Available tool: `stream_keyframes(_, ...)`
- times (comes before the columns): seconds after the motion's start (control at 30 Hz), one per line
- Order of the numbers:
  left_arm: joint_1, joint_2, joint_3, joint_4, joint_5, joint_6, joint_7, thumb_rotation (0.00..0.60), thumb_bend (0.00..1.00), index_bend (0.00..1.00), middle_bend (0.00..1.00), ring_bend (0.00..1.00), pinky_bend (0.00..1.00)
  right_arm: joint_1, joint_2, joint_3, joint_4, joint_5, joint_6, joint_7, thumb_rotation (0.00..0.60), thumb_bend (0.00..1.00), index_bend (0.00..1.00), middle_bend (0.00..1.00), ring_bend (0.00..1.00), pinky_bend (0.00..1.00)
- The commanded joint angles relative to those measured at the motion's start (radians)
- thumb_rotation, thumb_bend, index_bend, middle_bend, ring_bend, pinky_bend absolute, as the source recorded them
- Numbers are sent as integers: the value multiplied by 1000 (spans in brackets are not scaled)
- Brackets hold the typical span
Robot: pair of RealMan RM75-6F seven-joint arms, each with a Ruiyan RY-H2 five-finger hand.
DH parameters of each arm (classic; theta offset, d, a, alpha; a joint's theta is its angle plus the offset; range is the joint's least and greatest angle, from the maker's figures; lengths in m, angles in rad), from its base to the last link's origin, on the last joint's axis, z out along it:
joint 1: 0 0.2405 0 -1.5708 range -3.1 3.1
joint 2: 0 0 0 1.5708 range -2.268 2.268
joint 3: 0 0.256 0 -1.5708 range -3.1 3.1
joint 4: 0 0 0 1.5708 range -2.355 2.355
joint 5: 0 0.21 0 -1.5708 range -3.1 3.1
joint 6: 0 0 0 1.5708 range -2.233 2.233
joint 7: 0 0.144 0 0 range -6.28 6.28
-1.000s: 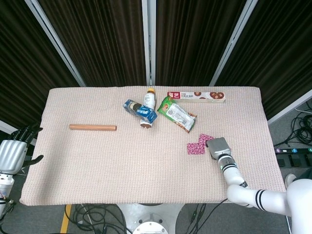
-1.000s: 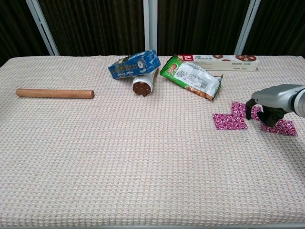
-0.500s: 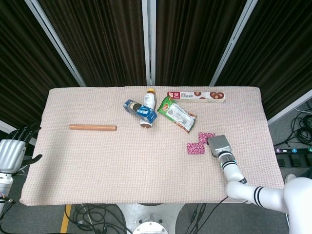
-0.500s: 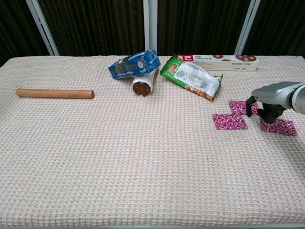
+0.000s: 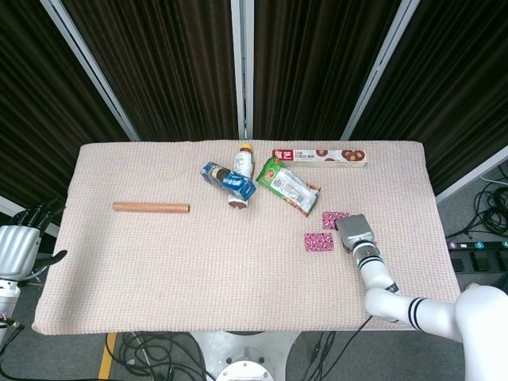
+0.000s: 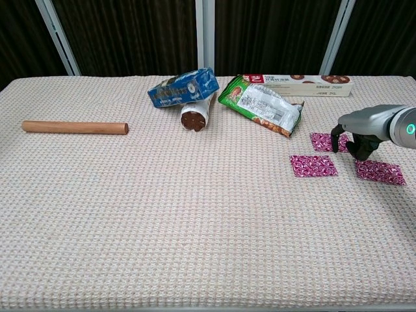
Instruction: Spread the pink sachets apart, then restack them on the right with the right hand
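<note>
Three pink sachets on the table [image 6: 130, 214], right side, lying apart: front-left sachet [image 6: 314, 165], front-right sachet [image 6: 379, 171], rear sachet [image 6: 325, 142]. Right hand [image 6: 359, 135] over them, fingers [image 6: 336, 139] curled down, tips at the rear sachet; actual grip can't tell. Front-right sachet seen in chest view only, hidden under the hand in head view [image 5: 357, 232]. Left hand [image 5: 20, 242] in head view only, off the table's left edge, fingers spread, nothing held. Further back: one wooden rod [image 6: 75, 127], one blue pack [image 6: 182, 88] atop one bottle [image 6: 195, 114], one green snack bag [image 6: 260, 104], one long biscuit box [image 6: 305, 83]
</note>
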Motion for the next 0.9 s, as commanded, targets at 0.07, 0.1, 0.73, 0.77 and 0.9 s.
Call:
stream_keyframes(0.07, 0, 1, -1, -1, -1, 0, 0, 600, 94, 250, 220, 188, 291, 5, -2, 0, 2, 4, 0, -2, 600, 707, 328, 1000, 1000, 949)
stream_keyframes(0.1, -1, 1, -1, -1, -1, 0, 0, 600, 93, 250, 220, 188, 291, 6, -2, 1, 2, 4, 1, -2, 600, 707, 328, 1000, 1000, 949)
stream_keyframes(0.73, -9, 16, -1, -65, 24, 15, 32, 600, 94, 250, 220, 188, 291, -84, 175, 53, -314, -326, 208, 175, 600, 34, 407, 1000, 1000, 926)
stream_keyframes(0.77, -7, 17, 0, -67, 25, 18, 34, 600, 94, 250, 220, 188, 290, -93, 163, 48, -299, -356, 215, 184, 600, 5, 428, 1000, 1000, 926)
stream_keyframes(0.9, -2, 21, -1, -66, 20, 23, 29, 600, 93, 250, 220, 188, 290, -101, 120, 41, -246, -399, 208, 186, 600, 0, 481, 1000, 1000, 931)
